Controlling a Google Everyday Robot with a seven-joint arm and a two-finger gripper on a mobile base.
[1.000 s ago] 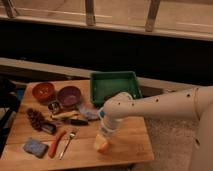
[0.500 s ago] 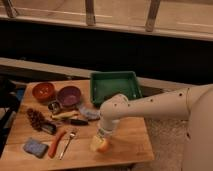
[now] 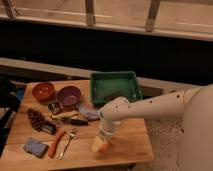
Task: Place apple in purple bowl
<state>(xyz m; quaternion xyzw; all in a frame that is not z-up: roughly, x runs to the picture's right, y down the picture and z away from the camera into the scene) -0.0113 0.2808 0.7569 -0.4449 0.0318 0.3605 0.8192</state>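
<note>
One raised camera looks down and forward over the table (image 3: 129, 137) from mid range; arm (image 3: 150, 107) reaches in from 3 o'clock, gripper (image 3: 102, 141) at 6 o'clock.

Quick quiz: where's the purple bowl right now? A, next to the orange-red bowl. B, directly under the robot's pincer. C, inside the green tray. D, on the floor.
A: the purple bowl sits beside the orange-red bowl, while the pincer is at the apple near the front edge of the table.
</note>
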